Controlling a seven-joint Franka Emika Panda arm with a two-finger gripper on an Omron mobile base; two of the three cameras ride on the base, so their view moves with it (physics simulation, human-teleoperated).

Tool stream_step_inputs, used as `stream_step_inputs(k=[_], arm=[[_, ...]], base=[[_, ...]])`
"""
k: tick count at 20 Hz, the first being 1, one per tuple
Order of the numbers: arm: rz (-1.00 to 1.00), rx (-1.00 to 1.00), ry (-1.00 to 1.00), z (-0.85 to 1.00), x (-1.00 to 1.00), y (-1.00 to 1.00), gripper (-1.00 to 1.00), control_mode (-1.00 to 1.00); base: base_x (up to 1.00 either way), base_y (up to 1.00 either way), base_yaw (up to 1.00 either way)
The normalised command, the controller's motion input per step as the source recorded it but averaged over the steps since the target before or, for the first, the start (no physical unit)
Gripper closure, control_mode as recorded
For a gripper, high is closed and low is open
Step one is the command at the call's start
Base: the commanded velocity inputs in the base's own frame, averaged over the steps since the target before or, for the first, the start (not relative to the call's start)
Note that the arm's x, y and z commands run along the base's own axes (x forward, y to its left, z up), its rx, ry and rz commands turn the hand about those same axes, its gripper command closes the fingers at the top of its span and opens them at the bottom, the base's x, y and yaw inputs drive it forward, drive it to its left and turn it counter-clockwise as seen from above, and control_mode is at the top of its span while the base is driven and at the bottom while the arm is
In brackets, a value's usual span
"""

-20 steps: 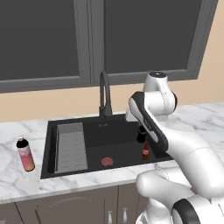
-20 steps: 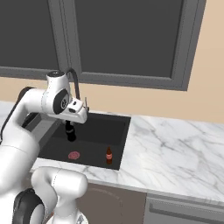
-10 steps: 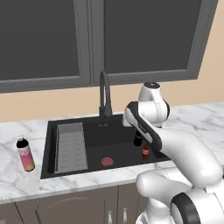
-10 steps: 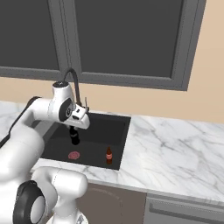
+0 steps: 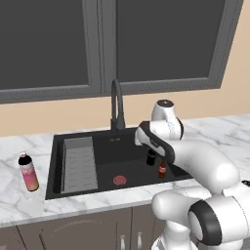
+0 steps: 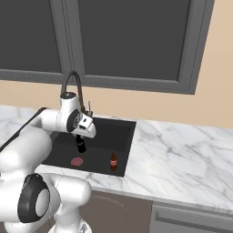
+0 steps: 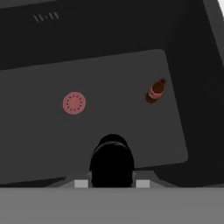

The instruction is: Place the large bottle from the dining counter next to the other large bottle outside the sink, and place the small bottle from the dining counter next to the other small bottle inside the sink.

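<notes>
- The gripper [image 6: 80, 142] hangs above the black sink [image 5: 102, 141], pinching a small dark bottle [image 7: 112, 161] between its fingers.
- That dark bottle [image 5: 151, 157] is over the sink floor. I cannot tell if it touches the floor.
- Another small bottle [image 7: 156, 89], brown-red, stands upright on the sink floor near the right wall [image 5: 162, 169] [image 6: 113, 161].
- A round red drain [image 7: 74, 103] sits in the middle of the sink.
- A big pink bottle [image 5: 28, 172] stands on the counter [image 5: 19, 205] left of the sink.
- A tall tap [image 5: 116, 105] stands behind the sink.
</notes>
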Motion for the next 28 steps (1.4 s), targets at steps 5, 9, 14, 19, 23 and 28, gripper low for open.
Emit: stream_step_inputs(k=[5,9,14,19,23,28], arm=[[0.1,0.0,0.0,-0.29,0.03,0.0,1.0,-1.0],[0.14,0.0,-0.01,-0.17,0.0,0.0,1.0,-1.0],[0.05,0.0,-0.04,-0.23,0.09,0.0,1.0,-1.0],[0.0,-0.01,-0.02,-0.32,0.44,0.0,1.0,-1.0],[0.0,0.0,-0.01,-0.13,0.44,0.0,1.0,-1.0],[0.0,0.0,-0.02,0.0,0.26,0.0,1.0,-1.0]], base=[[0.0,0.0,0.0],[0.0,0.0,0.0],[0.0,0.0,0.0],[0.0,0.0,0.0],[0.0,0.0,0.0],[0.0,0.0,0.0]])
